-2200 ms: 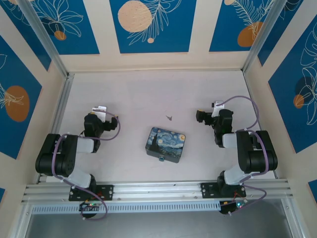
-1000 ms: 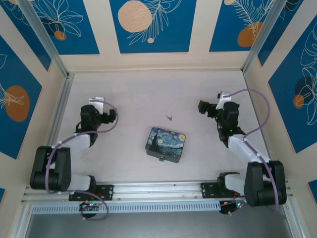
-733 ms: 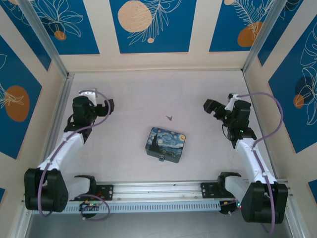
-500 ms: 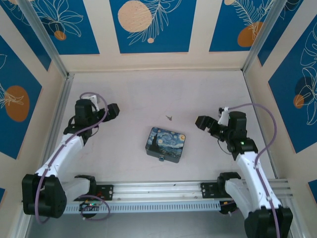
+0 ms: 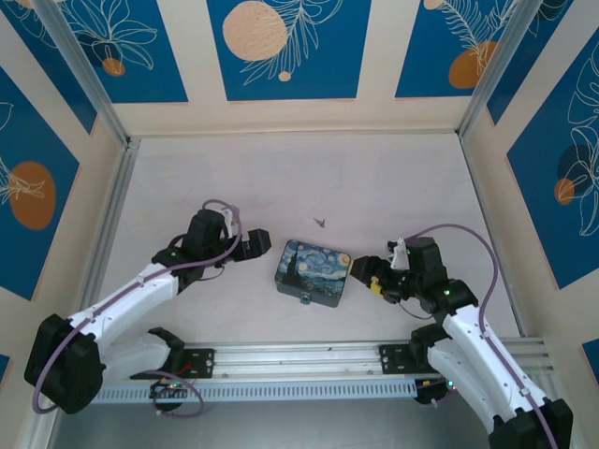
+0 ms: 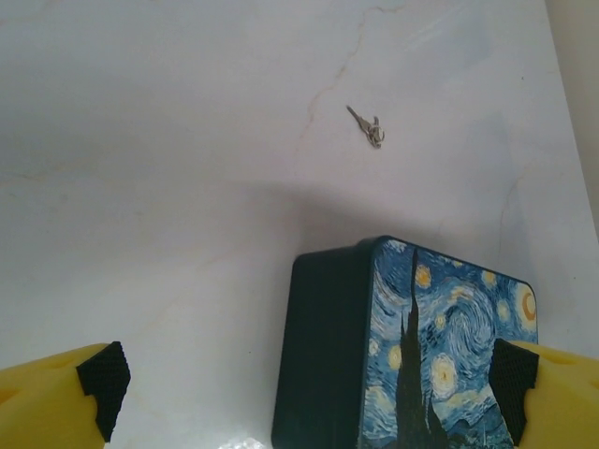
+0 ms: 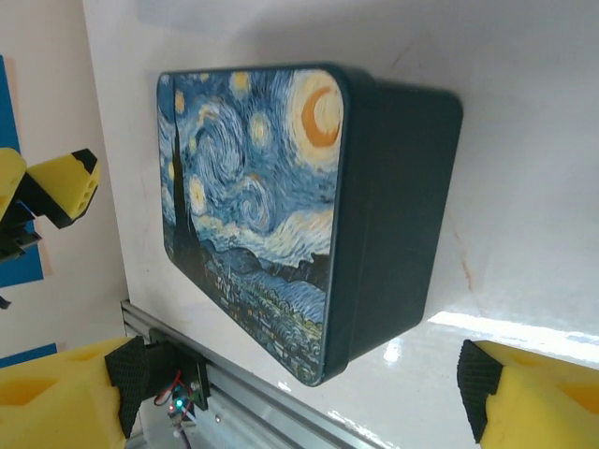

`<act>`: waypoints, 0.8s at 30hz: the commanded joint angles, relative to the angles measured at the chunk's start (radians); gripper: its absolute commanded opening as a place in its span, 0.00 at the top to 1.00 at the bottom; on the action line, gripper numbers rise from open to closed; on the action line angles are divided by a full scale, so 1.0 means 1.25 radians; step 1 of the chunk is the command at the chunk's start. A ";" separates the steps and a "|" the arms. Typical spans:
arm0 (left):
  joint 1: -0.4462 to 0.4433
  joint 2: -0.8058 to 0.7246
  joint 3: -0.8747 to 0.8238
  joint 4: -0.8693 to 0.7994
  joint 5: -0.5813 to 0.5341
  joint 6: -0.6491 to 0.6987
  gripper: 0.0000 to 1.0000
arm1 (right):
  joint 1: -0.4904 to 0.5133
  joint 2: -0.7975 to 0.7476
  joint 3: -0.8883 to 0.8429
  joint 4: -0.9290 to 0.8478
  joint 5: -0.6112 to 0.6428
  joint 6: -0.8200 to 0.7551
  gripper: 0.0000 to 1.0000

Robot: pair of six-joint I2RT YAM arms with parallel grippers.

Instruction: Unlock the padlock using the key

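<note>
the tin [image 5: 313, 272] bears a swirling blue-and-yellow night sky, the key [image 6: 366, 126] is grey, the fingers [image 6: 37, 398] yellow and black.

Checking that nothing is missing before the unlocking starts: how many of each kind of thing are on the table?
Painted tin: 1
Padlock: 1
Key: 1
Total: 3

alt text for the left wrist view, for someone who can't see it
A Starry Night tin box sits on a pale table, low in the frame, flanked by the yellow fingers of the open left hand. A tiny grey key lies apart on the table beyond the tin.
</note>
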 commanded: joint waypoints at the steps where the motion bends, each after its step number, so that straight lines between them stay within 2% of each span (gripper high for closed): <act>1: -0.037 0.020 0.000 0.007 -0.032 -0.036 0.00 | 0.053 0.019 -0.014 0.035 0.032 0.070 0.12; 6: -0.062 0.066 -0.005 0.036 -0.026 -0.045 0.00 | 0.121 0.049 -0.023 0.072 0.093 0.104 0.13; 11: -0.075 0.135 -0.003 0.100 -0.014 -0.069 0.00 | 0.136 0.103 -0.020 0.113 0.114 0.108 0.17; 18: -0.081 0.184 0.036 0.119 -0.010 -0.094 0.00 | 0.151 0.217 0.026 0.172 0.141 0.092 0.36; 24: -0.080 0.174 0.065 0.029 -0.053 -0.102 0.00 | 0.246 0.343 0.094 0.231 0.149 0.107 0.54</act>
